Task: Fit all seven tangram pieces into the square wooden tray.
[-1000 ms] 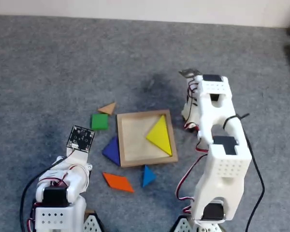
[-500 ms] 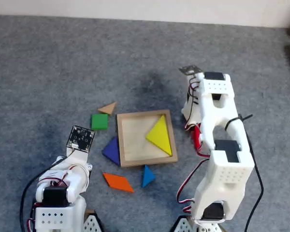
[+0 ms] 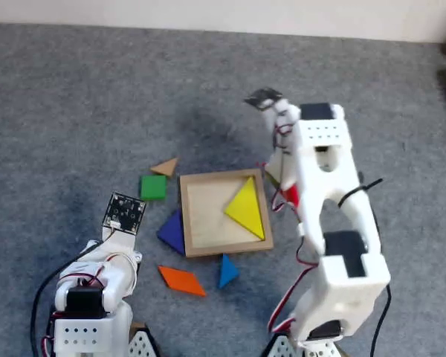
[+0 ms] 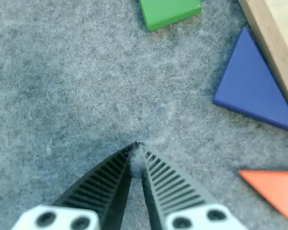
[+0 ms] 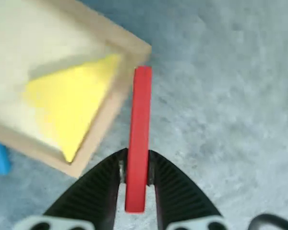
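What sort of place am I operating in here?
Probably a tabletop robot practice bench rather than a factory: a grey carpet-like mat is the work surface, a square wooden tray lies on it with loose tangram pieces around, and a plain pale wall runs behind.

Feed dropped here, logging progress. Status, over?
Right claw shut on red piece, on edge beside tray corner. Left claw shut, empty, over carpet. Tray holds yellow triangle alone. Dark blue triangle beside rim.

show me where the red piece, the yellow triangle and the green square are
red piece [image 5: 142, 110], right wrist view, middle of its narrow edge
yellow triangle [image 3: 246, 209], high view, centre of its face
green square [image 3: 153, 187], high view, centre of its face
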